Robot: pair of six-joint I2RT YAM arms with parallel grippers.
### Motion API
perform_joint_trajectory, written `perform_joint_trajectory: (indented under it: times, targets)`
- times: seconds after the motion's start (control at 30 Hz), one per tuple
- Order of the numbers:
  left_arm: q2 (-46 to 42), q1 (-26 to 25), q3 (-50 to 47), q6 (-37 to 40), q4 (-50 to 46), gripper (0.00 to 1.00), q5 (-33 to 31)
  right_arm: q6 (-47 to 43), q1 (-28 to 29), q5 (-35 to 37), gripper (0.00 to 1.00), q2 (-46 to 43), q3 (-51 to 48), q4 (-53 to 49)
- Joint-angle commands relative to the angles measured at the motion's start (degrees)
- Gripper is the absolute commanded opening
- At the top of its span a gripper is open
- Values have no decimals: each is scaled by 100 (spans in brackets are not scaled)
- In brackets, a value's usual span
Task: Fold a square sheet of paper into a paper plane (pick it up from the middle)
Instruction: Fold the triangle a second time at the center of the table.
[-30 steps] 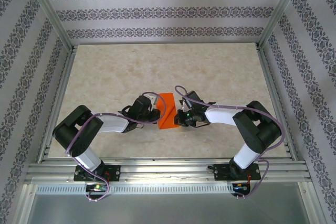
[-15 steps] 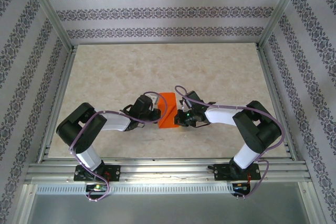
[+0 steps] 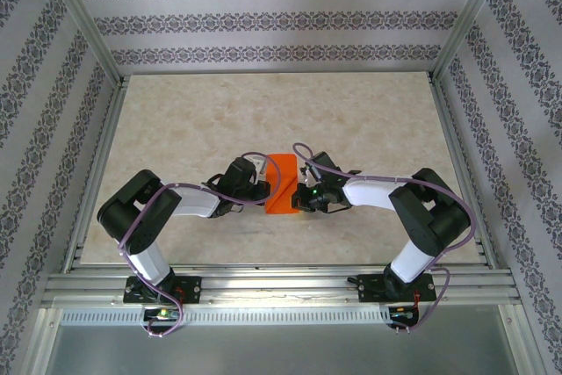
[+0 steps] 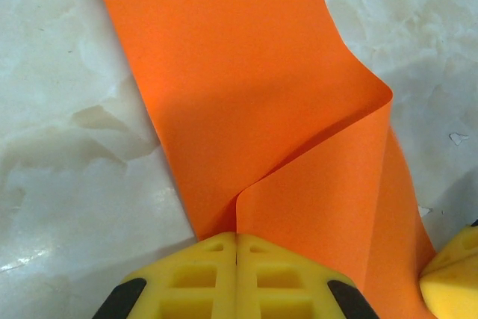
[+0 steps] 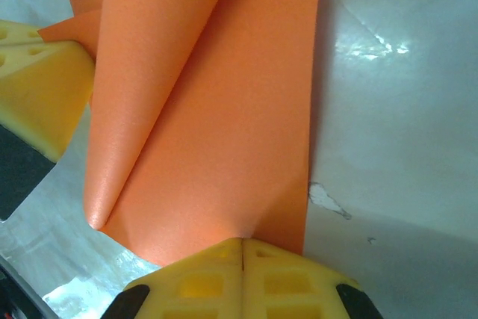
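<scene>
- Orange sheet (image 3: 281, 183), half folded, lies on the desk (image 3: 176, 129).
- Closed tight, left pincer (image 4: 237, 238) nips sheet's left edge, right pincer (image 5: 243, 244) its right edge, seemingly steadying the fold.

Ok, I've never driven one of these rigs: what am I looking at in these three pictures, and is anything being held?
The wide picture looks down from above and behind two robot arms bolted at the table's near edge. The left gripper and right gripper meet at an orange sheet of paper on the marble-patterned table. The other two pictures come from cameras on the wrists; the yellow blocks at the bottom are each gripper's own fingers. In the left wrist view they are shut, pinching the sheet's edge, with one flap curling over in a loose fold. The right wrist view shows the same from the opposite side: shut on the paper's edge.
</scene>
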Motion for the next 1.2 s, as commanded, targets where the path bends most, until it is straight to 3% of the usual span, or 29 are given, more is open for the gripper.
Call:
perform_joint_trajectory:
  times: [0.0, 0.2, 0.4, 0.8, 1.17]
  targets:
    - [169, 72, 30, 139, -199, 0, 56, 225, -116, -87, 0, -134, 35, 73]
    - [176, 72, 54, 168, -215, 0, 68, 830, -156, -230, 0, -281, 214, 775]
    - [212, 68, 82, 171, -225, 0, 90, 1634, -96, -440, 0, 233, 379, 1785]
    - [279, 72, 144, 216, -292, 0, 131, 1890, -63, -445, 0, 871, 564, 1990]
    - [357, 72, 201, 227, -374, 0, 144, 2076, -172, -318, 0, 1172, 132, 2269]
